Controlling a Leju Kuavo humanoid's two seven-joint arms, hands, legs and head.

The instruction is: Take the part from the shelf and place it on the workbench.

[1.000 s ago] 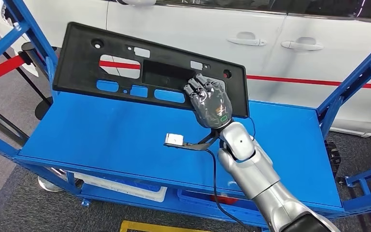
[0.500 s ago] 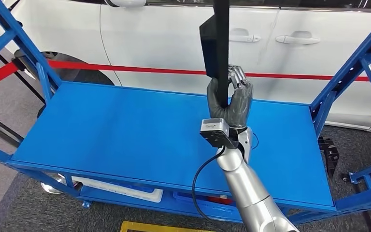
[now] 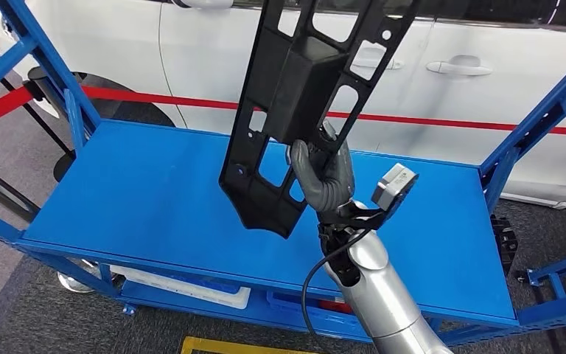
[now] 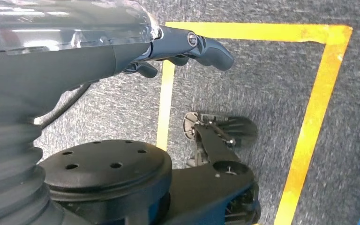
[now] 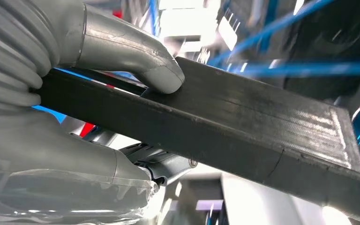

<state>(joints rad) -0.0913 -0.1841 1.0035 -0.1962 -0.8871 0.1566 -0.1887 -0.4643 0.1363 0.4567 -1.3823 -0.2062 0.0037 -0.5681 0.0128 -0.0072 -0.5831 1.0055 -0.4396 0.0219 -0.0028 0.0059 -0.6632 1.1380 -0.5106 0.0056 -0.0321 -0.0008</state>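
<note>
Above the blue shelf (image 3: 155,199), right hand (image 3: 324,177) is gripping the black part (image 3: 295,96) near its lower end; top-heavy tilt is risking slippage.

Black part (image 3: 295,96), blue shelf (image 3: 155,199), white car (image 3: 442,110) behind red barrier belt

Black slotted plastic part (image 3: 295,96), upright, tilted, lifted above blue shelf (image 3: 140,199)

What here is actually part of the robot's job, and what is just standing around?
Part of the job:
- black plastic part, held up off the shelf
- right hand, gripping it
- blue shelf, where it came from

Just standing around:
- white car
- yellow floor tape
- left hand, holding nothing
</note>
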